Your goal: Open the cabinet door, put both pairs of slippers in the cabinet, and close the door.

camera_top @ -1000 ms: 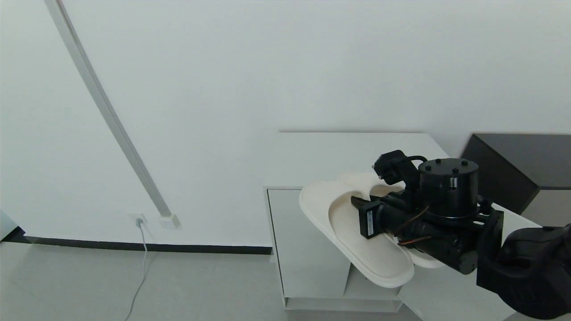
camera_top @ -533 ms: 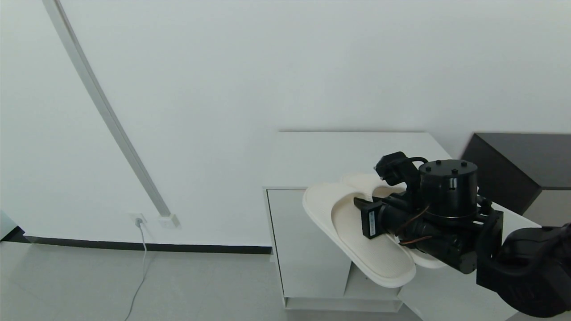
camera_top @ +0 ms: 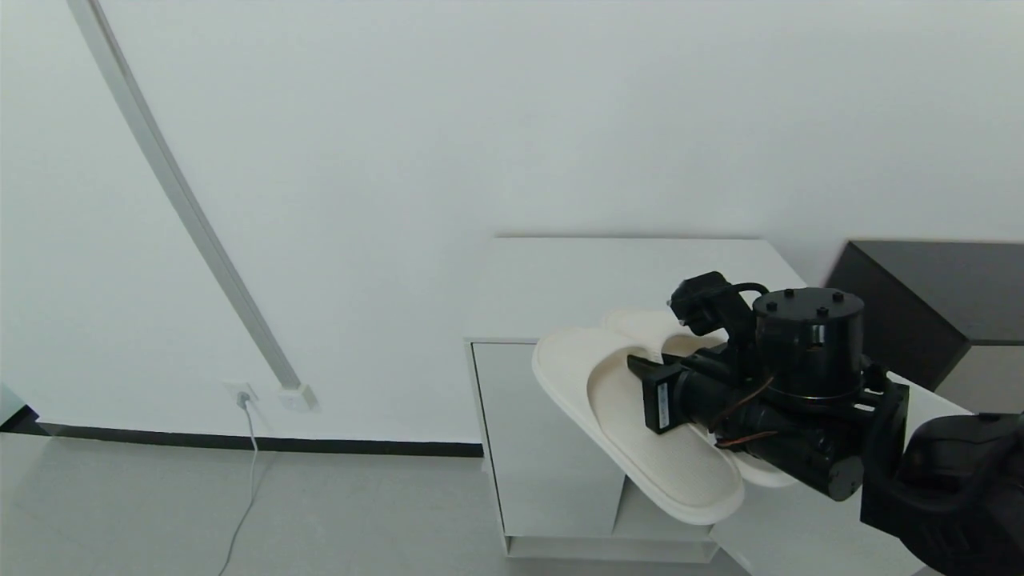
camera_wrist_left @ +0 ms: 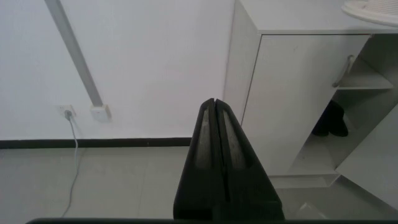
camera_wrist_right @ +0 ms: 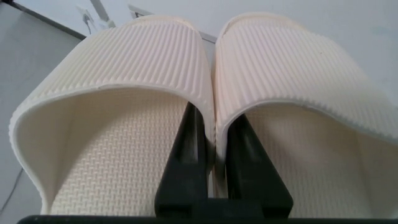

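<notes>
Right end effector clamps cream ribbed foam slippers before the open white cabinet; left end effector pressed together.

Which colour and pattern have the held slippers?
Cream ribbed foam slippers, with dimpled insoles; clearest in right wrist view.

right pincer clamping slippers, left pincer closed

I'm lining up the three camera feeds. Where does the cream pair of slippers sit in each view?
Head view: slippers right of centre, in front of the cabinet.
Left wrist view: a sliver of one slipper's rim above the cabinet top.
Right wrist view: close up, side by side, the right hand clamping their touching inner walls.
Shared landmark: the wall socket, also in the left wrist view.
</notes>
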